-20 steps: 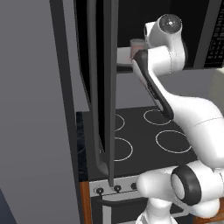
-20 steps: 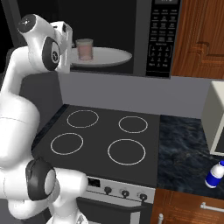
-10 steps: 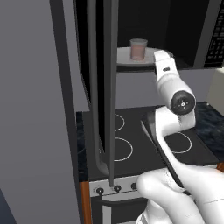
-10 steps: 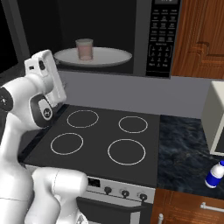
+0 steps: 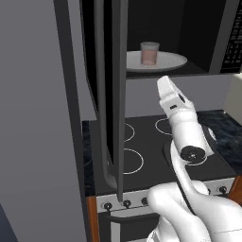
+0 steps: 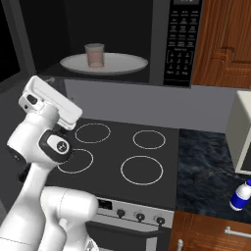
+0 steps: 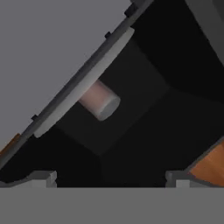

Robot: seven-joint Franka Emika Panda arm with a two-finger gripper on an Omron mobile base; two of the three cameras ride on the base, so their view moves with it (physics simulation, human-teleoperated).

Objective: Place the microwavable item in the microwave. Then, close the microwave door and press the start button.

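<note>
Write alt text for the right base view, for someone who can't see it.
A glass tumbler of pinkish drink stands on the white turntable plate inside an open dark microwave above a black stovetop. A white robot arm bends low at the left, and a small white bottle sits on the counter at right.

The left base view looks forward from behind the arm, close to the open microwave door (image 5: 111,94), whose edge fills its 9 to 12 o'clock side. The right base view looks from the other side, down over the stove (image 6: 127,157), with the microwave (image 6: 122,39) at 12 o'clock. Both share the stove, the turntable plate (image 5: 163,61) and the glass (image 6: 94,55). The hand view, rolled sideways, looks up into the microwave from nearby.
</note>
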